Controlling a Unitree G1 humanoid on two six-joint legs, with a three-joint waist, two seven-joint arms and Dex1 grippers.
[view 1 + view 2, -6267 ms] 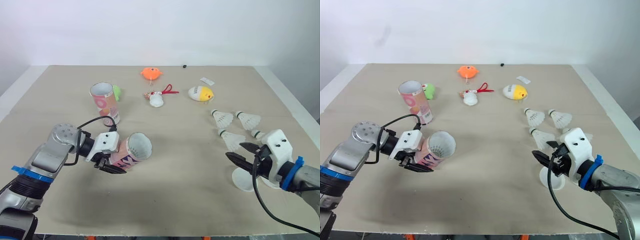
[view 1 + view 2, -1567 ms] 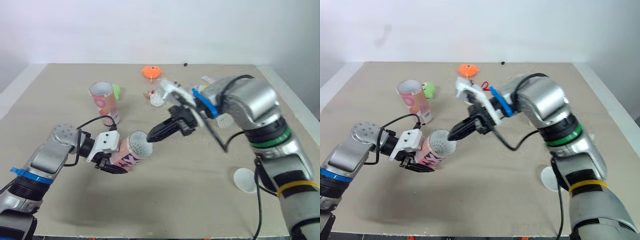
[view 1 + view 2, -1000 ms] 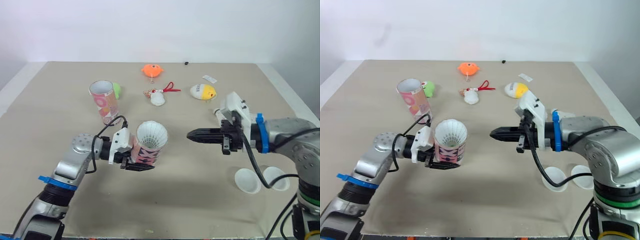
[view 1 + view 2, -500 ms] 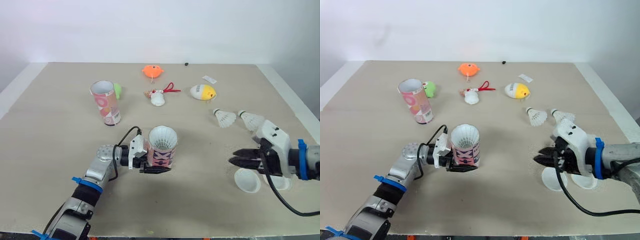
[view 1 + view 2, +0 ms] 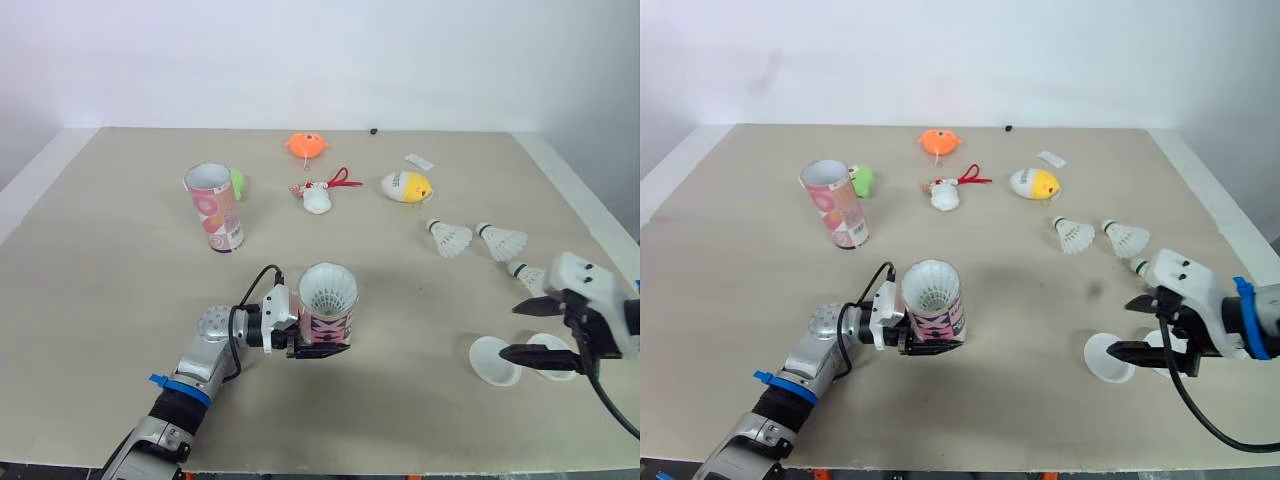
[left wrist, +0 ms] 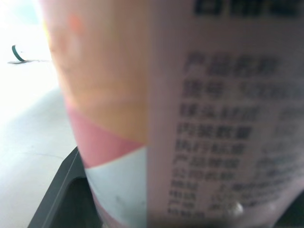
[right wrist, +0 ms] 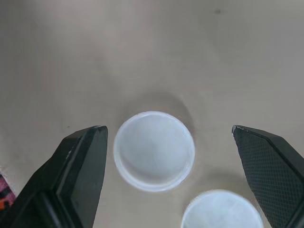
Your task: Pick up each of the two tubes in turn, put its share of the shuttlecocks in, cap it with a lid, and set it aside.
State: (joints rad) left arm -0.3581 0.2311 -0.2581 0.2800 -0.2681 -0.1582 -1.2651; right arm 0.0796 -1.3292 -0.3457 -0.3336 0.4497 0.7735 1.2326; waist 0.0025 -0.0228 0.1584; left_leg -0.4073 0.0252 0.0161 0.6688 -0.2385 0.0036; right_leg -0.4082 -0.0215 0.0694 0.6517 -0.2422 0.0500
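My left gripper is shut on a pink patterned tube, held upright just above the table's middle front; white shuttlecock feathers show in its mouth. The tube's printed wall is close up in the left wrist view. A second pink tube stands open-topped at the back left. Three loose shuttlecocks lie at the right. My right gripper is open wide, hovering over one white lid, with a second lid beside it. The lids lie at the front right.
Small toys lie along the back: an orange one, a yellow egg-shaped one, a white one with a red string and a green ball behind the second tube. A white tag lies near the yellow toy.
My right gripper has opened and moved right, over the lids. The left gripper has moved the tube right, toward the middle, and turned it upright.
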